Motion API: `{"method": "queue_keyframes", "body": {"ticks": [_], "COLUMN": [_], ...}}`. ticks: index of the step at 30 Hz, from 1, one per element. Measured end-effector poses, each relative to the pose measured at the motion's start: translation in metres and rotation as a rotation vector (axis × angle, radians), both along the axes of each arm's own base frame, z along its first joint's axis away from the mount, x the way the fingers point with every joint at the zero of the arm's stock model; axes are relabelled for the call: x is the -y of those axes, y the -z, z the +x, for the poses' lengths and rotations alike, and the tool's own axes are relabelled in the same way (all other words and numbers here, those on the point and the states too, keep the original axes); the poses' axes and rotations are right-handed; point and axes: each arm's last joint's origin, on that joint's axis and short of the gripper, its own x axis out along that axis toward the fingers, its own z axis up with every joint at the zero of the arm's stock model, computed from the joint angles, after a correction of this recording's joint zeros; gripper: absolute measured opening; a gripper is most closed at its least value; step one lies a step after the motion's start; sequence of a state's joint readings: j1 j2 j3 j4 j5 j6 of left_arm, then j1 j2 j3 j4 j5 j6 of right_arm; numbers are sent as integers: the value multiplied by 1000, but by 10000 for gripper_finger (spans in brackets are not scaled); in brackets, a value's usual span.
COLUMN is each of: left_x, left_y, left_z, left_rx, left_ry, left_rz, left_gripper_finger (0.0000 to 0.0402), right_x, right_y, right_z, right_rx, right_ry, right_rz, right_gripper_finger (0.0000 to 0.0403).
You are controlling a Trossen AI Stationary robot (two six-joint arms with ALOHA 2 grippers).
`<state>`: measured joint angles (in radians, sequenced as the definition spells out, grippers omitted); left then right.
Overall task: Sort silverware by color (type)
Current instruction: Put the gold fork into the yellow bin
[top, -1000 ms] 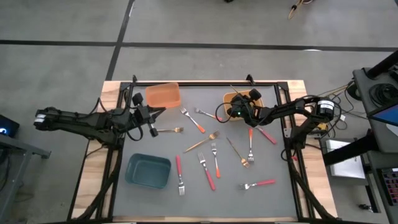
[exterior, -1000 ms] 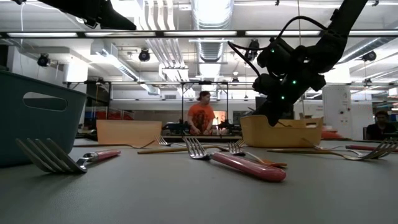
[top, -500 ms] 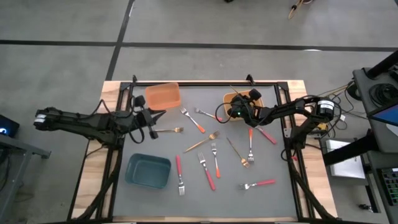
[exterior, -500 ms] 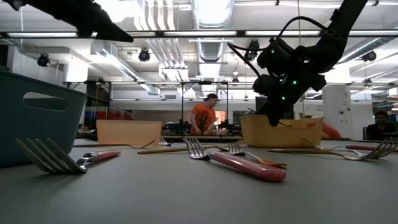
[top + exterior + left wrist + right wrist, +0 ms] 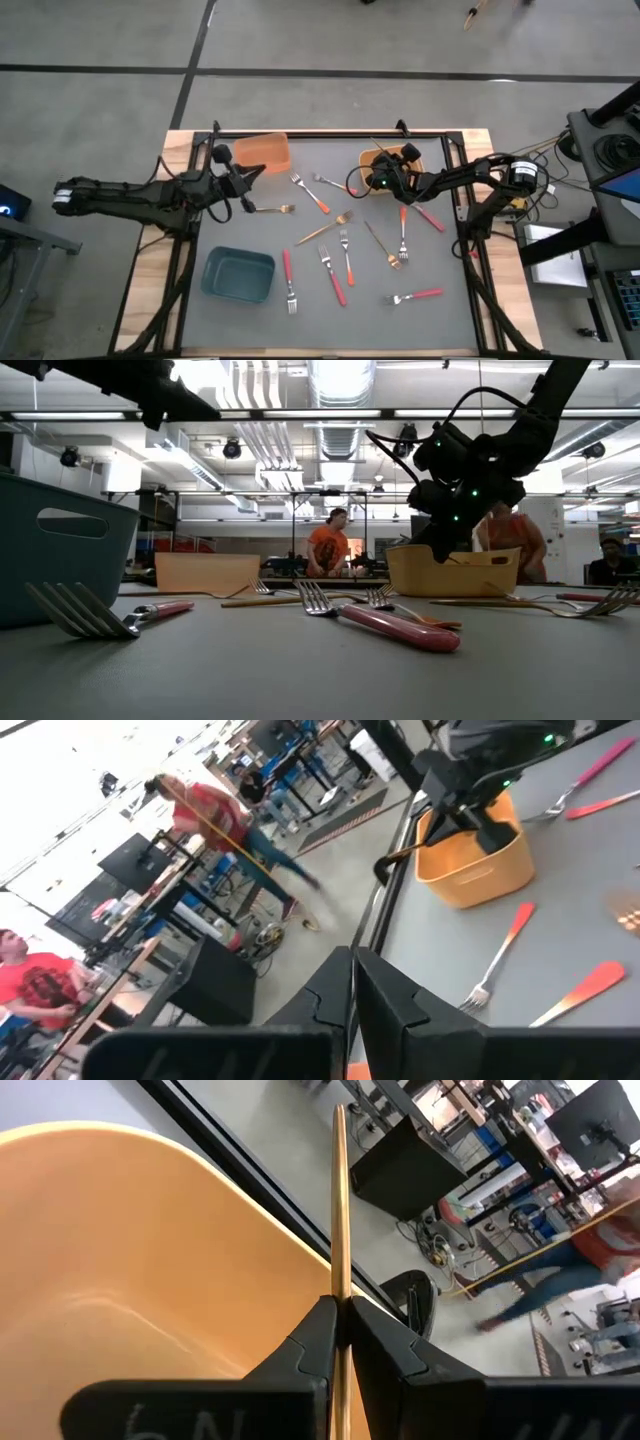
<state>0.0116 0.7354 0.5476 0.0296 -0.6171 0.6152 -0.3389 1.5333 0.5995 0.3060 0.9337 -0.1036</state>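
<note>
My right gripper (image 5: 381,178) hangs over the yellow-orange bin (image 5: 412,156) at the mat's far right, shut on a gold fork (image 5: 340,1200). Which end of the fork it has is hidden. My left gripper (image 5: 258,174) is shut on nothing, raised just in front of the orange bin (image 5: 262,152); the left wrist view shows its fingers (image 5: 352,982) pressed together. Several forks lie flat on the grey mat: gold ones (image 5: 322,230), red-handled ones (image 5: 415,296) and orange-handled ones (image 5: 348,262). My right gripper pinches the gold fork's thin shaft (image 5: 340,1285) between its two fingers. The shaft runs on well past the fingertips toward the far edge. The fork is lifted clear, above the bin's inside (image 5: 130,1280).
A teal bin (image 5: 238,275) stands at the mat's near left. A gold fork (image 5: 272,210) lies on the mat just near-side of my left gripper. Wooden table edges and a dark frame border the mat. People move about in the room beyond.
My left gripper has rolled about its own pointing line while staying shut, in much the same place in front of the orange bin. My right gripper and its fork have kept still. A person has walked into sight behind the yellow-orange bin.
</note>
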Motion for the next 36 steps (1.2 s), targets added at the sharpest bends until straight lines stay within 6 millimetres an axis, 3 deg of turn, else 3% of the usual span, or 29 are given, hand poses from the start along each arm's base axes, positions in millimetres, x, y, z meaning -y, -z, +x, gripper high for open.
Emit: {"method": "queue_keyframes", "body": {"ticks": [36], "left_x": [-4], "left_y": [1], "left_z": [0], "left_rx": [69], "left_ry": [-37], "left_rz": [-98], "left_gripper_finger": [0], "right_x": [0], "right_y": [1], "right_z": [-1], "right_rx": [50], "right_ry": [30], "right_rz": [19], "right_gripper_finger": [29]}}
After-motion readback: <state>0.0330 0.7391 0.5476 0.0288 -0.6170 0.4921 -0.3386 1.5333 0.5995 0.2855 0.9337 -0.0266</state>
